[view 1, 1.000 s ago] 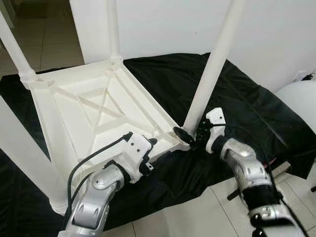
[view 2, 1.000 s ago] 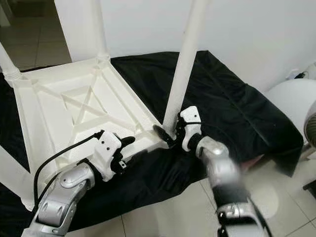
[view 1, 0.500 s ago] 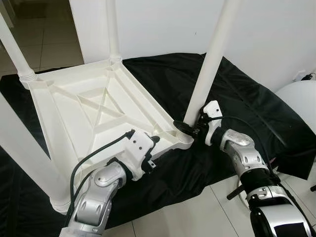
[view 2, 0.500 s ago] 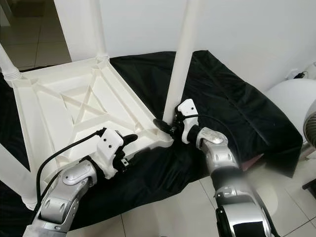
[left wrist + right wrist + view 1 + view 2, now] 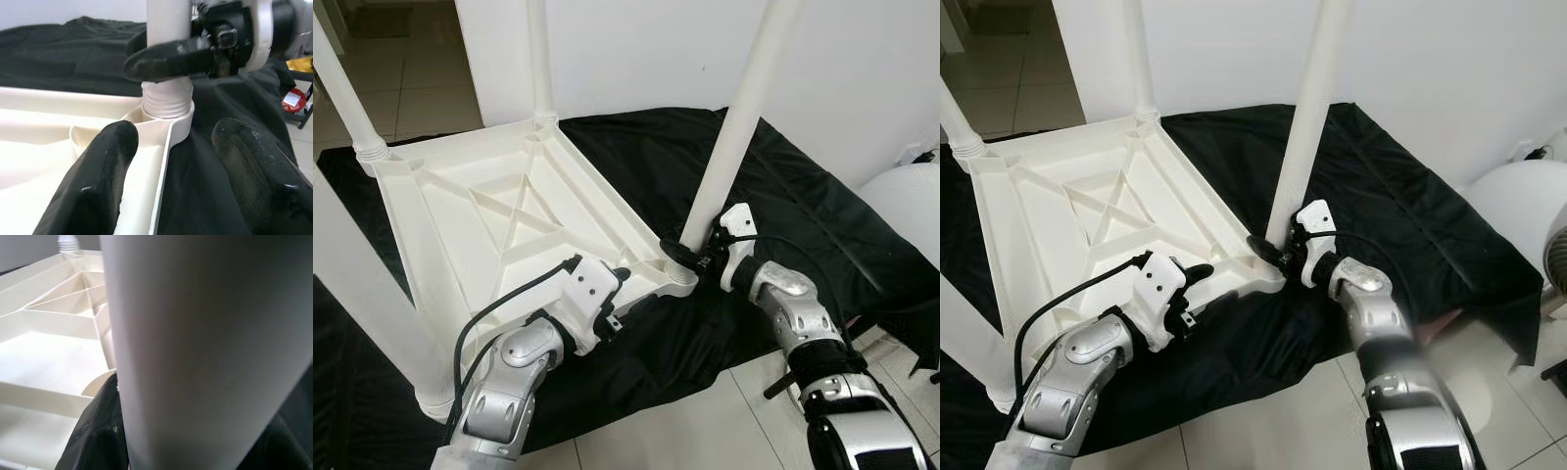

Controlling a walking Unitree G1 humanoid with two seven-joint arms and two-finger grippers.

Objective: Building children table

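White table leg (image 5: 736, 127) sits clamped in the right tool (image 5: 690, 257); left tool (image 5: 171, 161) straddles the tabletop's (image 5: 499, 215) edge, fingers apart.

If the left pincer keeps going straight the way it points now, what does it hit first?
Likely the corner socket of the upturned table, where the leg screws in. The open left pincer straddles the table's edge and points at that leg base, where the right pincer grips. Depth is unclear.
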